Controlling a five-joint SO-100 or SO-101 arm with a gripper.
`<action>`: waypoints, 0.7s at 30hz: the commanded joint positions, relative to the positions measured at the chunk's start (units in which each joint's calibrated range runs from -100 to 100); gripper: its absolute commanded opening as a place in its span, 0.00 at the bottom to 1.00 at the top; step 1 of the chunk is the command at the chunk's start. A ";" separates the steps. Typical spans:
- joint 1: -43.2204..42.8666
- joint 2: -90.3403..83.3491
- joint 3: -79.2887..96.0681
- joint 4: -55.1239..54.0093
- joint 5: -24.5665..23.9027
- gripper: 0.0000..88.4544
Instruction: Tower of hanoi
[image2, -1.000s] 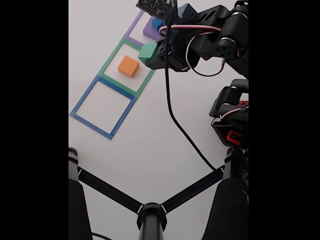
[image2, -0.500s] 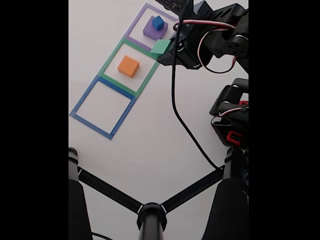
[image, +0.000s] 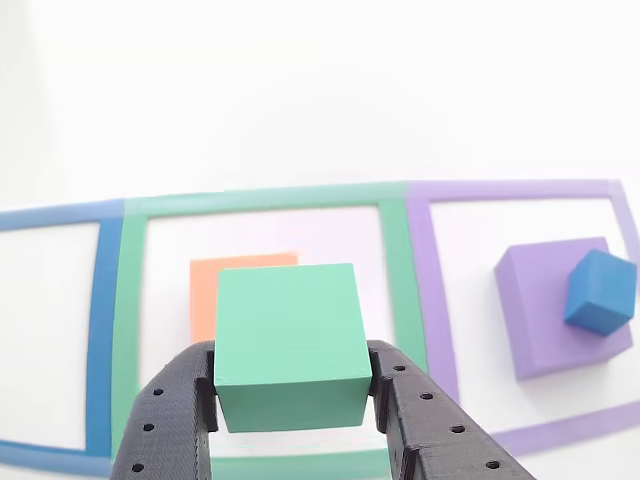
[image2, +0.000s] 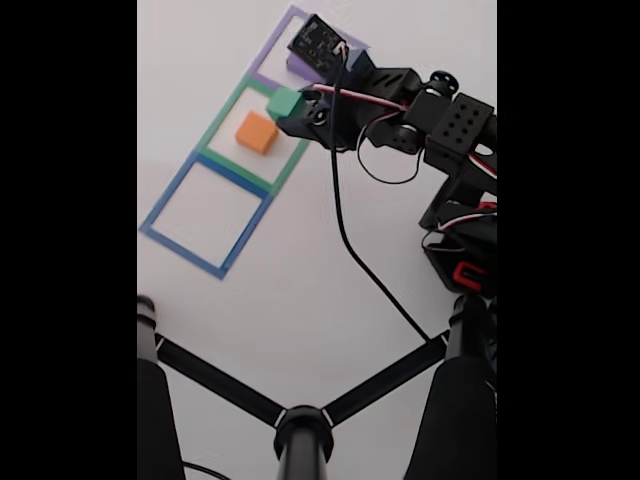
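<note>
The black two-finger gripper (image: 292, 375) is closed on the green block (image: 289, 345), one finger pressed against each side of it, and the block fills the gap between them. In the other view the block hangs in front of the green tape square (image: 398, 260), the middle one of three outlines taped in a row on the white table (image: 300, 90).

Taking that green tape square as the reference: the orange block (image: 215, 290) lies inside it, partly hidden behind the held green block, which overlaps its right and lower parts. Whether the green block touches the orange one cannot be told. To the right of the green square, sharing its border, is the purple tape square (image: 520, 190); inside it sits the flat purple block (image: 535, 305) with the small blue cube (image: 598, 292) resting on its right part, turned at an angle. To the left of the green square is the blue tape square (image: 100, 330), with bare table inside the part that is seen.

In the fixed view the arm (image2: 420, 115) reaches over from the right, and the green block (image2: 284, 101) sits at the upper right edge of the green tape square (image2: 225, 165), just above and right of the orange block (image2: 256, 131). A black cable (image2: 345, 235) trails down from the arm across the table (image2: 300, 300).
</note>
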 joint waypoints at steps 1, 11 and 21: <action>-0.01 5.37 6.05 -20.97 0.00 0.10; -1.30 25.32 8.78 -49.06 0.00 0.10; -1.84 37.02 8.69 -61.52 0.00 0.11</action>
